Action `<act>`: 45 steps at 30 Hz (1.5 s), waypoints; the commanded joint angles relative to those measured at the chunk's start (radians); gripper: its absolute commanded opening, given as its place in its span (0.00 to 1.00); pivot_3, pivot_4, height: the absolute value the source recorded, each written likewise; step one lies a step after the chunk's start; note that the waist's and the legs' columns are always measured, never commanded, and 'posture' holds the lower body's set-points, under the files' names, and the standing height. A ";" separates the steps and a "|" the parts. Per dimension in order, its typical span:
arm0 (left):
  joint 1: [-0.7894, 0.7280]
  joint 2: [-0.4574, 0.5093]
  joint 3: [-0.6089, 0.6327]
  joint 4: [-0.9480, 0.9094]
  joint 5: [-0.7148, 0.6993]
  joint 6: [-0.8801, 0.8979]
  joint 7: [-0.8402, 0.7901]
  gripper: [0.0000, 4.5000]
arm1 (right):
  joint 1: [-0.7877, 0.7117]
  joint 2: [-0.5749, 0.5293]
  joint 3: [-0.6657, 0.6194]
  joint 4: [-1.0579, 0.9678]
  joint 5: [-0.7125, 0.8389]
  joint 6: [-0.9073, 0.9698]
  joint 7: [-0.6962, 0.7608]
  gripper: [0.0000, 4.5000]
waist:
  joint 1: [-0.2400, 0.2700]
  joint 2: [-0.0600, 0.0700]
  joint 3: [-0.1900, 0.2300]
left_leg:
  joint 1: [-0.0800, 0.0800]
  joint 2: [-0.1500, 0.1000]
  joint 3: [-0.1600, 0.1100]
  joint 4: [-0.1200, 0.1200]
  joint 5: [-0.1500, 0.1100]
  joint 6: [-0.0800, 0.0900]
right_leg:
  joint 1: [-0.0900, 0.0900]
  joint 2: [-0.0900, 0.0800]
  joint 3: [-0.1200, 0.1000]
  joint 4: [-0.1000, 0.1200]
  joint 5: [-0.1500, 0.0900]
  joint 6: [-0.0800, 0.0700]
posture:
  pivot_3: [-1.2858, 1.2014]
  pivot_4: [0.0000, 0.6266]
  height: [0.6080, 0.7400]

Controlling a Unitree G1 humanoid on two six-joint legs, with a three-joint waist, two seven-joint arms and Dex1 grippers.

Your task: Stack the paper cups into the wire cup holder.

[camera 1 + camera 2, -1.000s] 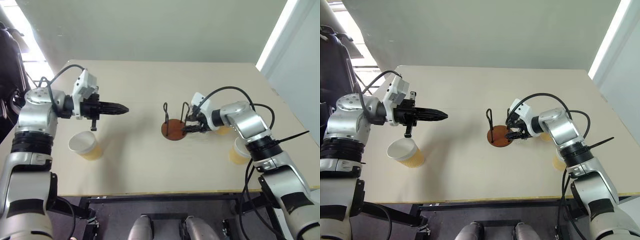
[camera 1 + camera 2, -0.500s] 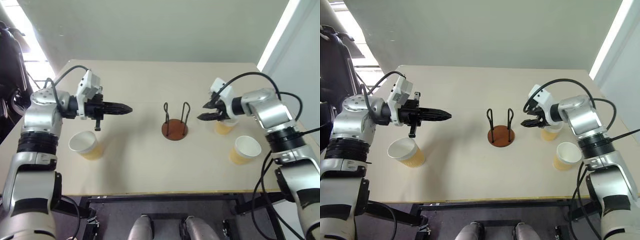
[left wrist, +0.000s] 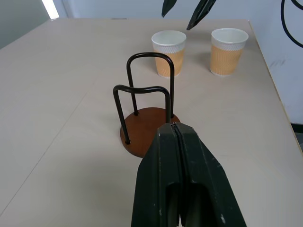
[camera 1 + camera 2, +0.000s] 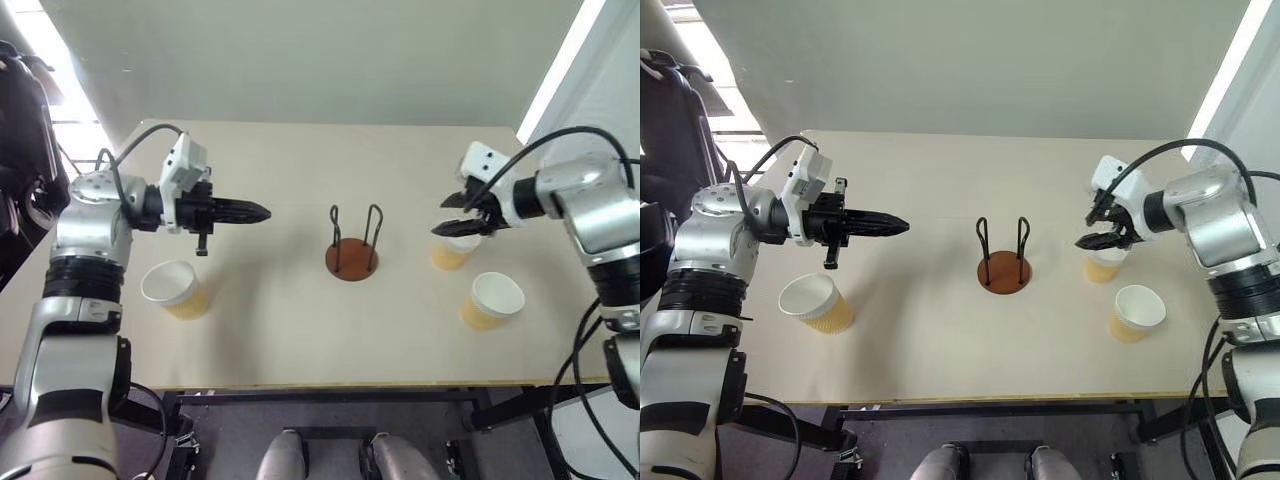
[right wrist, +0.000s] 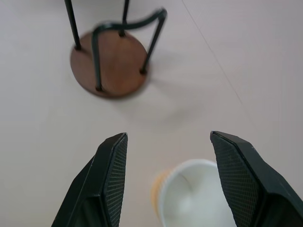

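The wire cup holder (image 4: 352, 262), two black loops on a reddish-brown disc, stands empty at mid-table. One paper cup (image 4: 172, 289) stands upright at the left front. Two more paper cups (image 4: 452, 251) (image 4: 492, 300) stand at the right. My left gripper (image 4: 262, 211) is shut and empty, hovering level left of the holder and pointing at it; in the left wrist view its tips (image 3: 173, 126) line up with the holder (image 3: 142, 135). My right gripper (image 4: 447, 216) hangs open and empty just above the farther right cup, its fingers (image 5: 111, 175) spread to either side of it.
The beige table (image 4: 300, 340) ends in a front edge close to the cups. A pale wall runs behind the far edge. Dark equipment (image 4: 25, 120) stands off the table's left side.
My right gripper, still open, has pulled away from the holder, rising and moving right to above the farther right cup. The left gripper has stayed shut in place.
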 commanded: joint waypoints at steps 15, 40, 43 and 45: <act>-0.006 0.011 0.053 0.024 0.008 -0.083 -0.039 0.00 | -0.003 0.020 0.069 0.182 -0.191 -0.299 0.008 0.62 | -0.001 0.000 0.000 | 0.000 0.000 0.000 0.000 0.001 0.001 | 0.000 0.000 0.000 0.000 0.006 0.009 | 0.52 0.24 1.00; -0.018 0.025 0.049 0.062 0.016 -0.103 -0.042 0.00 | -0.033 0.074 0.078 0.358 -0.346 -0.516 0.028 0.01 | -0.002 0.000 0.000 | 0.000 0.000 0.000 0.000 0.001 0.001 | 0.000 0.000 0.000 0.000 0.006 0.009 | 0.52 0.24 1.00; -0.026 0.025 0.040 0.089 0.021 -0.118 -0.042 0.00 | -0.039 0.077 0.069 0.320 -0.340 -0.503 0.042 0.01 | -0.002 0.000 0.000 | 0.000 0.000 0.000 0.000 0.000 0.001 | 0.000 0.000 0.000 0.000 0.006 0.009 | 0.52 0.24 1.00; -0.036 0.024 0.028 0.113 0.026 -0.132 -0.042 0.00 | -0.041 0.079 0.058 0.247 -0.328 -0.472 0.058 0.01 | -0.002 0.000 0.000 | 0.000 0.000 0.000 0.000 0.000 0.001 | 0.000 0.000 0.000 0.000 0.005 0.008 | 0.52 0.24 1.00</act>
